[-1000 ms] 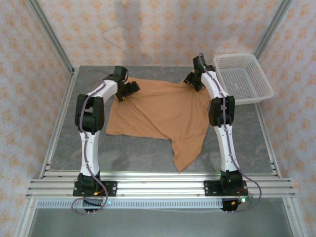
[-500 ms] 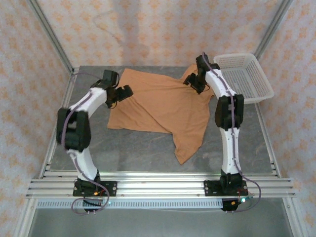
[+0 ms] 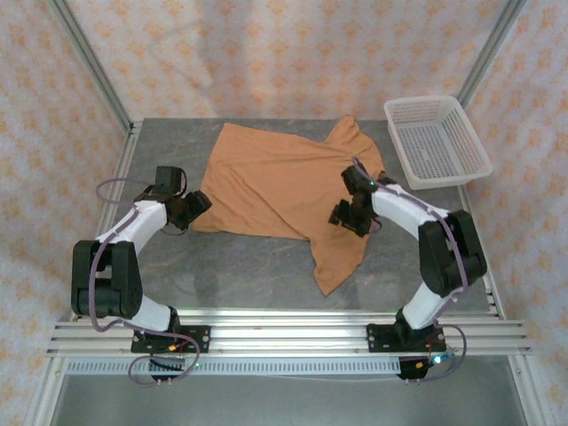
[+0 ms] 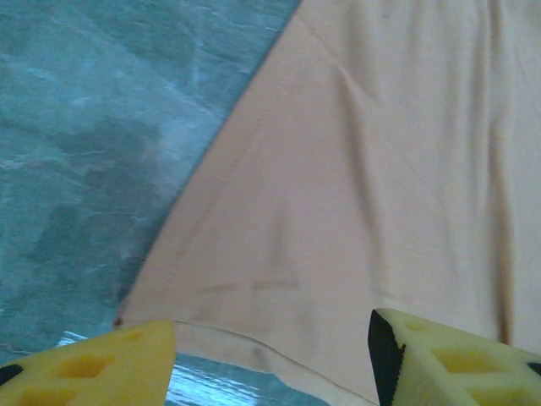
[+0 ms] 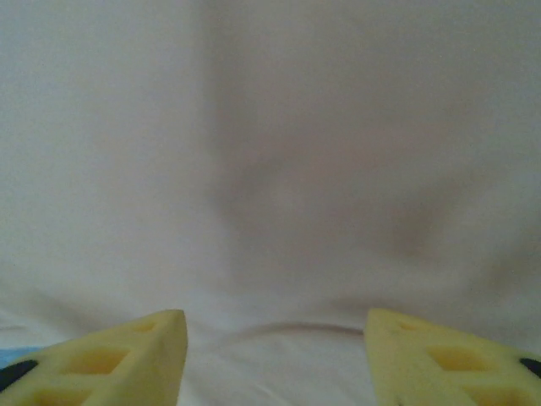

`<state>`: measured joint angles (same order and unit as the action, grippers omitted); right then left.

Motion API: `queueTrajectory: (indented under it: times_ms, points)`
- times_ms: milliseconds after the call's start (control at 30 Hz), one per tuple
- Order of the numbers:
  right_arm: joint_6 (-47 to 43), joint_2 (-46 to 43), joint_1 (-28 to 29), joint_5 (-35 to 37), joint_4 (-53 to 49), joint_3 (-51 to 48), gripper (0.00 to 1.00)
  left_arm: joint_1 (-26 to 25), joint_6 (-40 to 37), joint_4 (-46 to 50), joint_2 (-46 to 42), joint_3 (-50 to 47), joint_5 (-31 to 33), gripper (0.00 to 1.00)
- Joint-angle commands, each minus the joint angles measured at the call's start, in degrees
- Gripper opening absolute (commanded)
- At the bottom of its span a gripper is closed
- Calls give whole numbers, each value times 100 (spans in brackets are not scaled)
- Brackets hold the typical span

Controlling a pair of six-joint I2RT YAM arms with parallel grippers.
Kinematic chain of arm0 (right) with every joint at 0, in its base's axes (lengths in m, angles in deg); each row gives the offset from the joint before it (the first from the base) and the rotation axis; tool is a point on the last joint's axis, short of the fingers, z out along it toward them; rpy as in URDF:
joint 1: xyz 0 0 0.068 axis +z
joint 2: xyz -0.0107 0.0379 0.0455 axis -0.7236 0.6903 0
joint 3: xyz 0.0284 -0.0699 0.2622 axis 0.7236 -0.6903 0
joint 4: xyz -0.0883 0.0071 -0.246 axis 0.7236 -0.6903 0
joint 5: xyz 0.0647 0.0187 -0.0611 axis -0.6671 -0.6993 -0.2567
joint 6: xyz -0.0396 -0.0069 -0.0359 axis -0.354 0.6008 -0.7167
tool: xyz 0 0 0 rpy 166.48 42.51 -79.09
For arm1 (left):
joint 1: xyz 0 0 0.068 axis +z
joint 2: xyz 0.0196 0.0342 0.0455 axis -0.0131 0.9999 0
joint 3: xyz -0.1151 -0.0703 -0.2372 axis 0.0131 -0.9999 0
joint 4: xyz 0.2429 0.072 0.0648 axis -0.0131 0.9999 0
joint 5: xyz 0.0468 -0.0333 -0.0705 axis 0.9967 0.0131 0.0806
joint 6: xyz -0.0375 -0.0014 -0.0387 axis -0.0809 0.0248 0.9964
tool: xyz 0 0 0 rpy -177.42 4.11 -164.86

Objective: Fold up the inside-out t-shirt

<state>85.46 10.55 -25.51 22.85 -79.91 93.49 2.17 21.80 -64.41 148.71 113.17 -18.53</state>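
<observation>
**A:** And there it was: the soft orange-brown inside-out t-shirt (image 3: 275,182), spread across the middle and far half of the grey marbled tabletop (image 3: 257,266). It lay mostly flat, with one long flap running down to a point toward the near edge.

**B:** Where did the left arm's black two-finger gripper (image 3: 195,208) sit?

**A:** Low at the shirt's near-left corner, right at the edge of the cloth. From its wrist camera, the yellow foam fingers (image 4: 127,364) stood well apart with nothing pinched between them. The stitched hem and the corner lay on the table just ahead of them.

**B:** So, released. And the right arm's black two-finger gripper (image 3: 346,217)?

**A:** That one hovered over the right side of the shirt, above where the long flap began. Its wrist view was pale cloth, a soft crease curving between the yellow fingertips (image 5: 127,359). The jaws were spread, with no fabric clamped that I could see. Whether the tips touched the cloth, I couldn't tell.

**B:** Anything else up there?

**A:** A white plastic mesh basket (image 3: 426,99) sat at the far-right corner, near the shirt's right edge but apart from it.
</observation>
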Motion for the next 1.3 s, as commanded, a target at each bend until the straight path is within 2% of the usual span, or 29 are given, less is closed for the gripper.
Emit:
queueTrajectory:
  times_ms: [0, 167, 400, 500, 567, 600, 633, 800, 867, 933, 1133, 1267]
  points:
    - [241, -1088, 10, 279, 190, -402, 53, 162, 101, 54, -226, -198, -109, 58]
    - [422, -1955, 226, 239, -60, -893, 50, 364, 194, -194, 107, -412, -362, 52]
    - [650, -2241, 324, 457, -21, -1555, 50, 362, 277, -375, 415, -476, -293, 52]
    - [677, -2125, 325, 619, 149, -1621, 50, 364, 277, -439, 644, -456, -286, 40]
    - [628, -1893, 317, 775, 221, -1489, 50, 367, 277, -473, 774, -443, -216, 14]
    - [589, -1776, 300, 847, 201, -1356, 50, 364, 262, -432, 800, -418, -171, 4]
    - [540, -1629, 266, 888, 167, -1171, 50, 364, 251, -388, 797, -403, -134, 0]
    - [238, -941, 55, 1080, 6, -243, 51, 360, 101, 49, 321, -403, 215, 0]
    - [114, -338, -211, 1205, -41, 50, 50, 367, -5, 294, 49, -404, 503, 0]
    - [-34, 315, -488, 1033, -23, 352, 49, 366, -55, 425, -144, -428, 641, 0]
    - [-479, 2204, -780, 1056, -227, 1786, 48, 358, 49, 336, -596, -867, 431, 0]
    - [-681, 2812, -983, 1178, -462, 2625, 48, 345, 84, 365, -1028, -1225, 414, 0]
